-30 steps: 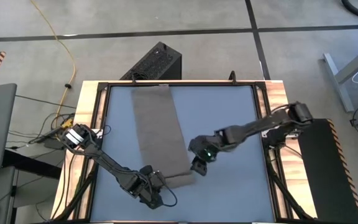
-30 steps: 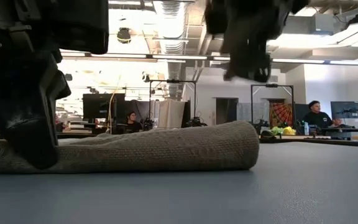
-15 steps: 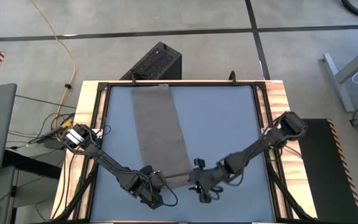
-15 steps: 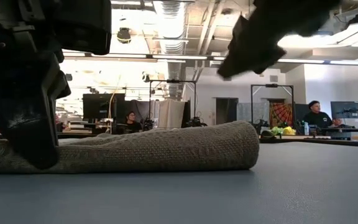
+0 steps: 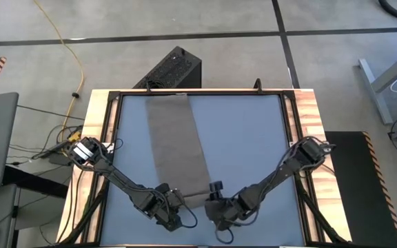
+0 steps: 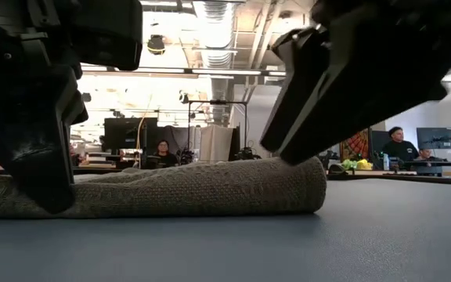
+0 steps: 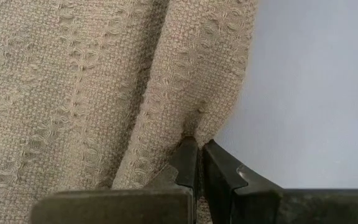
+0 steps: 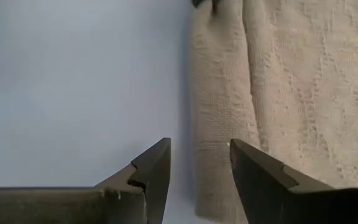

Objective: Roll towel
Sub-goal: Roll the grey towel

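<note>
High view: the towel is lying as a long strip on the table, its near end folded into a low roll. The left tool and the right tool are sitting at that roll's two corners.

Low view: the roll is resting flat on the table.

Left wrist view: the left tool is pinching the towel's rolled edge, fingers pressed together.

Right wrist view: the right tool is standing spread at the roll's end, gripping nothing.
</note>
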Robot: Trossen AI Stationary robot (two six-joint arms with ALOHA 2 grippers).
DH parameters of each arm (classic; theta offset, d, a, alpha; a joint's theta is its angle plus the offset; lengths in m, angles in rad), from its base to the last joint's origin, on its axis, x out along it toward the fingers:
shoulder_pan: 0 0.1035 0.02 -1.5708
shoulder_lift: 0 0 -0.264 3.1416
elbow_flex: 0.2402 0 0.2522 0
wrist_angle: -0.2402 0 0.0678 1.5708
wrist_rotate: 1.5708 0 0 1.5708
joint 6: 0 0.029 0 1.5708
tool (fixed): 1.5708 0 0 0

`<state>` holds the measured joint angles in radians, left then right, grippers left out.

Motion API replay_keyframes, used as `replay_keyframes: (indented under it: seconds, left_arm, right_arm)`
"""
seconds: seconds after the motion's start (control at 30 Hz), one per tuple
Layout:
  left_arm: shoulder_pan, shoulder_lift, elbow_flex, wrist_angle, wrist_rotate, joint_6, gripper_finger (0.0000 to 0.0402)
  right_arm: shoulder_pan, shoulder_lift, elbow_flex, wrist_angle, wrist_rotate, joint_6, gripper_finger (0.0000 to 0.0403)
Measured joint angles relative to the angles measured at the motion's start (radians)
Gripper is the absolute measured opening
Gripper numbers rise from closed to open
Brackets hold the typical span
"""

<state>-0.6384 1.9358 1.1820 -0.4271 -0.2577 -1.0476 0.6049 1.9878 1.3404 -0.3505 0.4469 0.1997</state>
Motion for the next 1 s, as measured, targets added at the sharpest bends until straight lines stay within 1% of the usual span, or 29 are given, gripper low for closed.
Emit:
replay_keyframes:
  seconds: [0.1,0.37,0.53,0.67,0.77,0.83,0.93,1.0]
  left_arm:
    - [0.000,0.000,0.000,0.000,0.000,-0.001,0.0000]
    - [0.000,0.001,0.000,0.008,0.001,-0.005,0.0000]
    - [0.000,0.001,0.000,0.027,0.007,0.007,0.0000]
    - [0.000,0.003,0.000,0.039,0.013,0.011,0.0000]
    - [0.000,0.002,0.000,0.042,0.023,0.011,0.0000]
    - [0.002,0.001,0.000,0.056,0.054,0.011,0.0000]
    - [0.005,-0.002,-0.001,0.078,0.122,0.013,0.0000]
    - [0.009,-0.011,-0.002,0.095,0.163,0.019,0.0000]
  right_arm:
    - [-0.008,0.030,0.016,-0.013,0.000,0.000,0.0189]
    - [-0.039,0.030,0.001,-0.053,-0.001,0.016,0.0189]
    - [-0.062,0.029,-0.060,-0.004,-0.020,0.021,0.0178]
    - [-0.063,0.025,-0.083,0.004,-0.067,0.036,0.0146]
    - [-0.056,0.024,-0.084,-0.002,-0.089,0.036,0.0104]
    - [-0.052,0.023,-0.085,-0.006,-0.118,0.035,0.0072]
    - [-0.055,0.013,-0.084,-0.015,-0.228,0.042,0.0029]
    - [-0.064,-0.001,-0.085,-0.022,-0.315,0.078,0.0027]
